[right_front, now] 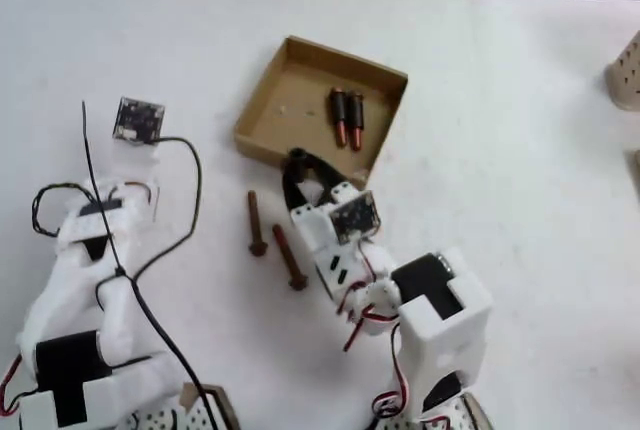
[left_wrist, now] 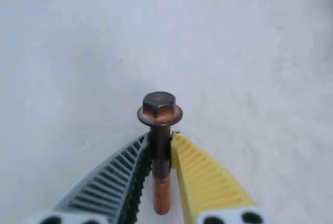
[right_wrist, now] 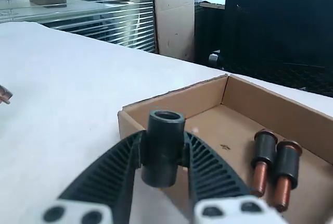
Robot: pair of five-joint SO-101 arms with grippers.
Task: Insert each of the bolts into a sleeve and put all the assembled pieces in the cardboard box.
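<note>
Left jaws grip a bolt [left_wrist: 159, 108]; right jaws clamp a sleeve [right_wrist: 165, 151] just beside the box [right_front: 295, 100]. Two assembled pieces [right_front: 347, 117] lie inside; two loose bolts [right_front: 256, 222] [right_front: 288, 256] lie on the surface [right_front: 500, 150].

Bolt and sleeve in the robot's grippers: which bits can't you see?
1. The bolt, left wrist view: mid-shank covered by the left gripper.
2. The sleeve, right wrist view: sides covered by the right gripper; its bore is too dark.
3. A loose bolt, right wrist view: cut off by the picture edge.
</note>
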